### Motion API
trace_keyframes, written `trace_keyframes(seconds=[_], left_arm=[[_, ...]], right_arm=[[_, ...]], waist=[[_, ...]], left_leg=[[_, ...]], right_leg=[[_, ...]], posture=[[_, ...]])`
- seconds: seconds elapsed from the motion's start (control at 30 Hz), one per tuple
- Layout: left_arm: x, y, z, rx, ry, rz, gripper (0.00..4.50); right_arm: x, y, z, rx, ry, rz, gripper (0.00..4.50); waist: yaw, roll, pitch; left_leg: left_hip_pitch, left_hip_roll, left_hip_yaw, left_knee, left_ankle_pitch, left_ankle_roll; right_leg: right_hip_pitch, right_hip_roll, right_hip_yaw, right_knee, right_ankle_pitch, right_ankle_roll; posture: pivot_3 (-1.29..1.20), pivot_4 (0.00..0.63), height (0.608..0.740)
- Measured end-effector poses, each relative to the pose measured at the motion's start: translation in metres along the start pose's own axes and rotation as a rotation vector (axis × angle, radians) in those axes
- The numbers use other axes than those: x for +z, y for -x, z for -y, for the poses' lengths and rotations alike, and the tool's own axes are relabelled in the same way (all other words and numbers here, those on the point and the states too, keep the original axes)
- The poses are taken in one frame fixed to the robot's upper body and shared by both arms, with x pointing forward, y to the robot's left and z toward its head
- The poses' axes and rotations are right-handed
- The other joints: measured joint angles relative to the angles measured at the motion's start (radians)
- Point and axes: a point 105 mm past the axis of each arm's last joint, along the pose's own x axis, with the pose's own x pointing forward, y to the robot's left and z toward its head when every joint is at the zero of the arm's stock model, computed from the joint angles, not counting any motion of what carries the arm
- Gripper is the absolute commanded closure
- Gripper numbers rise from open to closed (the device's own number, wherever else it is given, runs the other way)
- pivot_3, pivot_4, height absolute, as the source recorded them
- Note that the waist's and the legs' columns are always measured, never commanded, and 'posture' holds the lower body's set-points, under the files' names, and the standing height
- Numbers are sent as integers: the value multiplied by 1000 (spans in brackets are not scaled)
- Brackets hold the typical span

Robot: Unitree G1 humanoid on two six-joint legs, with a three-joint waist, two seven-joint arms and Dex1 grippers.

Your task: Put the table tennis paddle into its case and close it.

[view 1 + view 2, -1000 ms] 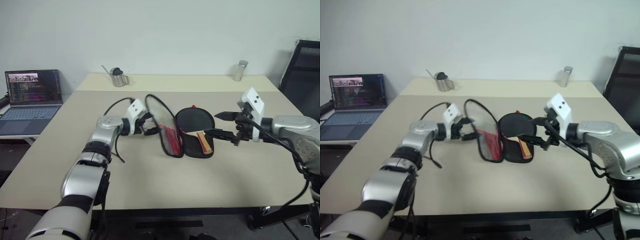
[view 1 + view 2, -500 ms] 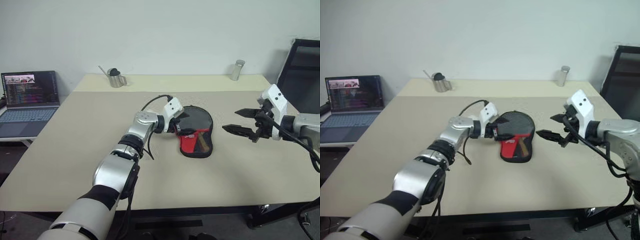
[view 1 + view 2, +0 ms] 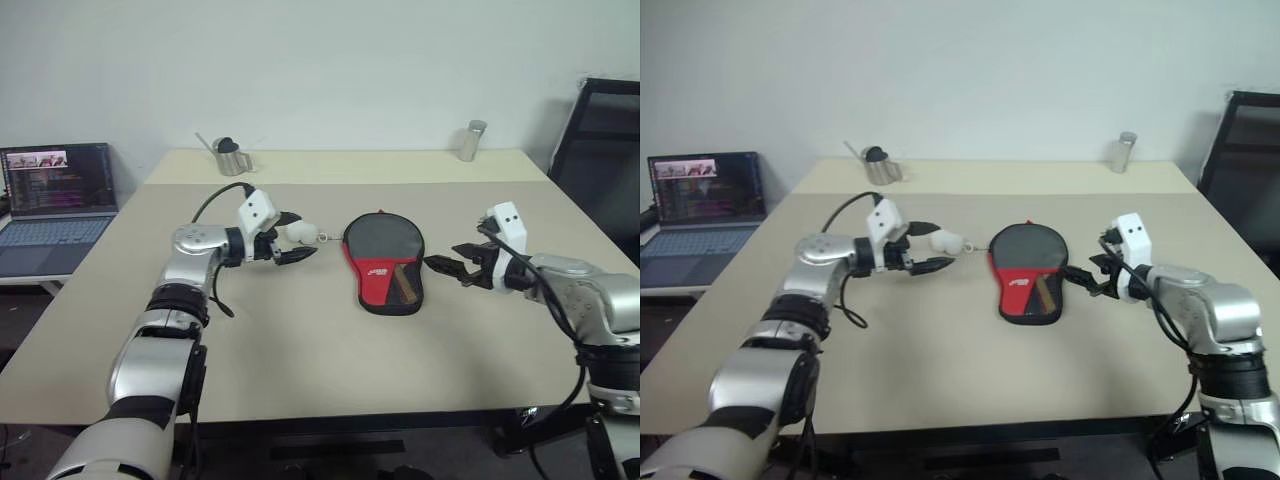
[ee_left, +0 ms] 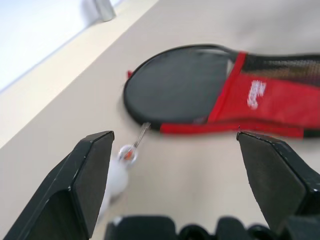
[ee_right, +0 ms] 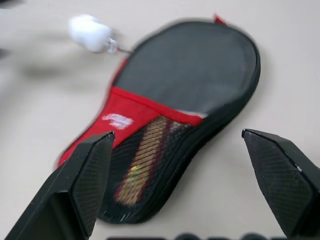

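Flap now folded shut — soft paddle-shaped case (image 3: 385, 262), mesh pocket, fluffy white zip-pull (image 3: 297, 234)

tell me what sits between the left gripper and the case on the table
A small white ball-like pull on a thin metal link lies between the left gripper and the case, link pointing at the case's rim. The left wrist view shows it clearly.

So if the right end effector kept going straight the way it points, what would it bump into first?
Probably the soft black-and-red paddle-shaped fabric case, lying flat just ahead of the open right end effector; depth is uncertain.
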Motion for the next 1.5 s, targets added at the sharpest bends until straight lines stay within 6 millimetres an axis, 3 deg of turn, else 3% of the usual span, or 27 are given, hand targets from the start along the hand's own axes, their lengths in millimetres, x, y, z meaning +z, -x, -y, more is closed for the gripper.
trace_keyframes(seconds=[0.17,0.43,0.63,0.8,0.9,1.07,1.3,1.5], left_arm=[[12,10,14,-5,0,45,194],[36,22,25,-4,93,112,194],[50,30,27,-21,165,141,194],[49,34,25,-14,175,119,194],[49,35,24,-10,174,115,194],[47,36,25,-9,171,106,194],[28,49,31,-12,192,36,194],[17,57,36,-32,205,-3,194]], right_arm=[[-10,-29,8,-45,-56,-19,24],[-39,-53,19,-69,-158,-77,24],[-37,-65,15,-52,-157,-68,24],[-38,-72,9,-26,-157,-76,24],[-39,-78,4,-13,-157,-84,568],[-40,-86,-12,54,-172,-83,2230],[-47,-93,-28,85,-166,-102,4396],[-45,-94,-37,97,-160,-112,4475]], waist=[[4,0,0],[-4,0,0],[-8,0,0],[-14,0,-1],[-23,-1,-1],[-32,-1,-2],[-34,-1,-2],[-35,-1,-2]], left_leg=[[-1,0,0,3,-1,1],[0,0,1,4,-1,2],[2,1,2,4,-1,2],[4,3,4,4,-1,2],[6,5,5,4,-1,2],[9,11,7,3,-1,1],[15,18,10,0,-2,0],[16,17,14,-2,-2,0]], right_leg=[[1,0,3,0,1,2],[1,0,3,1,1,1],[1,1,5,2,2,1],[2,3,7,2,3,0],[2,4,8,2,4,-1],[3,10,11,2,5,-3],[3,17,18,2,7,-7],[1,18,23,1,7,-7]], posture=[[0,150,740],[0,150,740],[0,150,740],[0,150,740],[0,150,740],[0,150,740],[0,150,740],[0,150,740]])
